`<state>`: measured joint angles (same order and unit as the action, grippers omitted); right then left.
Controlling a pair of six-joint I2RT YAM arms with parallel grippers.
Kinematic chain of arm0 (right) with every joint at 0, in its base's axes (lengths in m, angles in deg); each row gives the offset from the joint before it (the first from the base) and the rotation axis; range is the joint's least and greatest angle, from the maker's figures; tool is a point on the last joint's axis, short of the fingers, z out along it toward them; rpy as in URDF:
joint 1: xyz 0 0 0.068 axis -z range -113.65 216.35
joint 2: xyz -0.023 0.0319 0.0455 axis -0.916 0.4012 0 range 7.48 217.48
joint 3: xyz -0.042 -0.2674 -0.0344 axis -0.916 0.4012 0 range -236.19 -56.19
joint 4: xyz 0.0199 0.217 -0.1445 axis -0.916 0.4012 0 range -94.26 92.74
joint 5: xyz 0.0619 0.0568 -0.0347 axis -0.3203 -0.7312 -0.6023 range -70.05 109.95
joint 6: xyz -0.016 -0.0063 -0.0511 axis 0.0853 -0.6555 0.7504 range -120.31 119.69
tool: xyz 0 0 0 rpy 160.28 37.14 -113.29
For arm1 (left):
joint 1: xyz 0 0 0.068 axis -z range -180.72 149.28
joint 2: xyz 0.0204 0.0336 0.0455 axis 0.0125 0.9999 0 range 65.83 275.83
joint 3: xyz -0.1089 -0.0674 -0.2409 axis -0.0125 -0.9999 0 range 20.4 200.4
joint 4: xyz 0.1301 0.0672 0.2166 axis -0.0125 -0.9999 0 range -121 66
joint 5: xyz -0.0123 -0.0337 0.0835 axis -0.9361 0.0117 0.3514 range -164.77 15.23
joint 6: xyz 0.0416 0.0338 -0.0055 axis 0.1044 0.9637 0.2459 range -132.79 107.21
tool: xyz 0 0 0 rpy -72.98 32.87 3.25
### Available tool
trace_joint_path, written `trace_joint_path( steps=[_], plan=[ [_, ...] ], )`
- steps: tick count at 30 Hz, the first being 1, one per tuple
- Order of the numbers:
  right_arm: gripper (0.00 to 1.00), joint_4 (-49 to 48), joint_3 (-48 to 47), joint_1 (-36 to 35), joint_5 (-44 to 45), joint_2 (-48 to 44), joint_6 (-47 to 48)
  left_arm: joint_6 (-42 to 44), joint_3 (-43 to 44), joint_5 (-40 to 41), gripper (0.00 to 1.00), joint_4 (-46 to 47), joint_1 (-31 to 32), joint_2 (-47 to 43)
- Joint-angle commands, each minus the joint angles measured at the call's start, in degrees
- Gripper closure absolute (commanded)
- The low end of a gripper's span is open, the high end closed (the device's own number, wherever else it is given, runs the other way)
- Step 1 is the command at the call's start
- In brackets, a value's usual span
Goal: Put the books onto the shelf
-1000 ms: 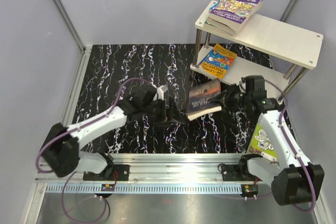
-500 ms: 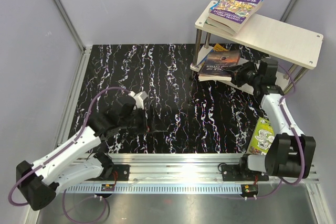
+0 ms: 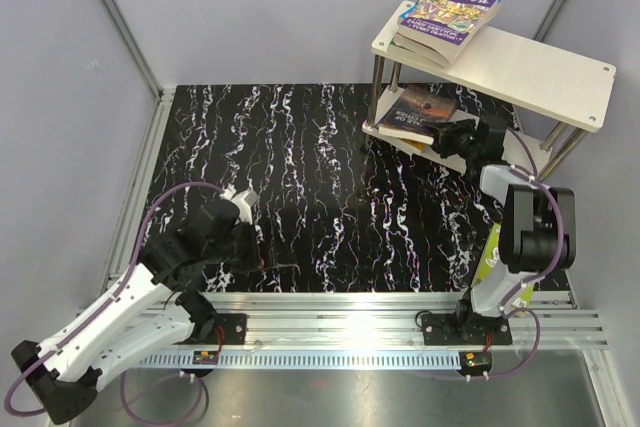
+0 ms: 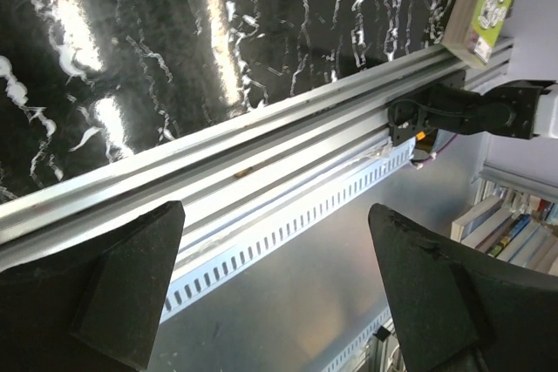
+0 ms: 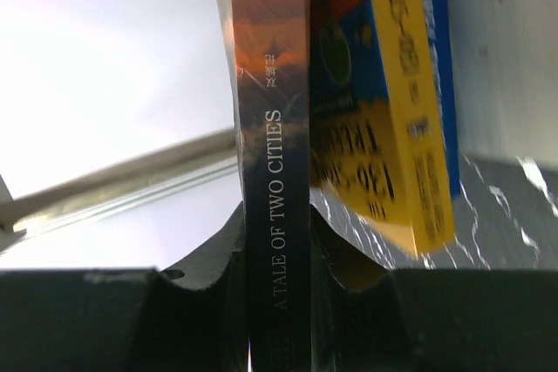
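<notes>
Black marbled table (image 3: 300,147) inside grey walls, with the shelf (image 3: 545,77) at the far right corner.

Change over the last second: the right gripper (image 3: 458,139) has carried the dark book (image 3: 420,107) from mid-table to the lower tier. It now lies over the yellow-and-blue book (image 5: 401,128) already there. In the right wrist view the jaws are clamped on the spine, with the title "A Tale of Two Cities" legible; the grip is not yet let go. Whether the book's full weight rests on the tier cannot be told.

Meanwhile the left gripper (image 4: 275,294) has drawn back toward the near left corner, jaws spread wide and nothing between them.

One stack of books (image 3: 447,12) sits at the far left end of the top board. One lime-green book (image 3: 497,252) is at the near right edge of the table, beside the right arm.

Assessment: this placement is all but complete, pending release and withdrawal. At least the lime-green book is outstanding
</notes>
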<state>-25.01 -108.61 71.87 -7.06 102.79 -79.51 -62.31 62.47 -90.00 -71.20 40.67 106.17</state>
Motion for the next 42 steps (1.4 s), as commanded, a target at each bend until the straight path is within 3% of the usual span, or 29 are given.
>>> trace_joint_path(
  steps=[1, 6, 8, 10, 12, 16, 23, 27, 34, 38, 42],
  plan=[
    [1.00, -10.98, -6.37, -0.25, -0.41, 2.51, -2.01, 0.12, 0.48, 2.65, 0.07, -3.42, -0.25, -1.66],
    [1.00, -7.12, -10.24, -0.95, -3.14, 6.64, -0.26, 0.39, 0.12, 3.53, 0.07, -4.83, -0.43, -2.81],
    [0.91, -6.67, -11.47, -1.30, -4.37, 7.43, 0.80, 0.65, -0.05, 3.71, 0.07, -4.83, -0.52, -2.89],
    [0.68, -4.49, -12.17, -1.65, -5.42, 7.52, 2.11, 0.91, -0.40, 3.62, 0.07, -4.22, -0.69, -2.55],
    [0.35, -2.55, -12.26, -1.74, -5.78, 6.82, 3.08, 1.52, -0.40, 3.45, 0.07, -3.60, -0.96, -2.02],
    [0.00, 0.79, -10.60, -1.83, -6.48, 3.49, 4.84, 2.32, -0.32, 2.83, 0.08, -1.94, -1.22, 0.09],
    [0.00, 11.25, -10.68, -1.74, -7.45, -2.75, 10.90, 3.37, -0.14, 1.34, 0.08, 1.84, -2.19, 3.25],
    [0.00, 24.83, -14.37, -1.74, -6.32, -4.77, 17.39, 3.55, 0.04, 0.90, 0.08, 3.16, -2.36, 4.22],
    [0.00, 35.68, -15.52, -0.95, -5.34, -7.33, 22.15, 2.94, -0.84, 0.55, 0.08, 3.87, -2.63, 3.08],
    [0.00, 46.55, -15.25, -0.77, -1.40, -11.70, 25.84, 2.67, -1.28, 0.46, 0.08, 3.87, -2.63, 2.20],
    [0.00, 59.20, -15.34, -0.51, 9.04, -16.72, 31.37, 2.32, -2.33, -0.42, 0.08, 4.92, -2.71, 1.68]
  ],
)
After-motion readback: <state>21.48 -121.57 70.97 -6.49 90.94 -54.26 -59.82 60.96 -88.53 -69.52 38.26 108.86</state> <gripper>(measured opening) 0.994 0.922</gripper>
